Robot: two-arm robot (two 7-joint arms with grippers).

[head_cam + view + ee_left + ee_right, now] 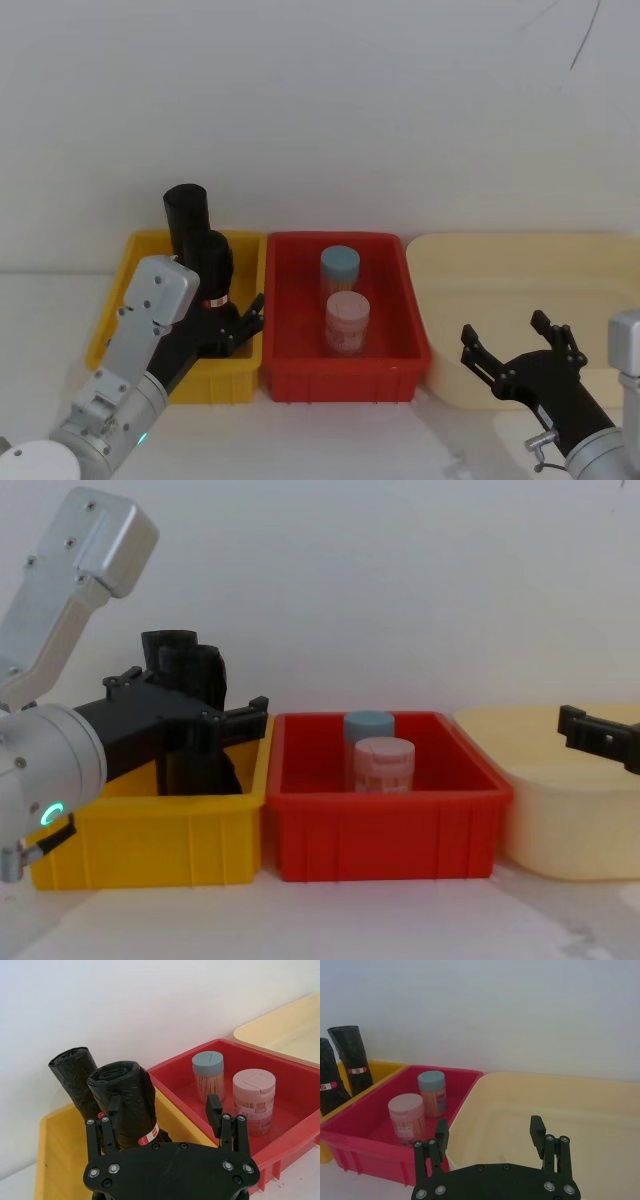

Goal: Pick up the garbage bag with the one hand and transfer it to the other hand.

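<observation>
While above the yellow bin's front rim, straddled the garbage bag (125,1100) with the left gripper (164,1107), fingers spread apart: one just beside the roll, the other clear of it. Found the bag standing on end, nearer the robot than a second black roll (75,1075). Saw a blue-lidded jar (208,1075) and a pink-lidded jar (254,1097) in the red bin (280,1155) alongside. Held the right gripper (489,1127) over the cream tray (560,1105), fingers wide apart, gripping nothing.
</observation>
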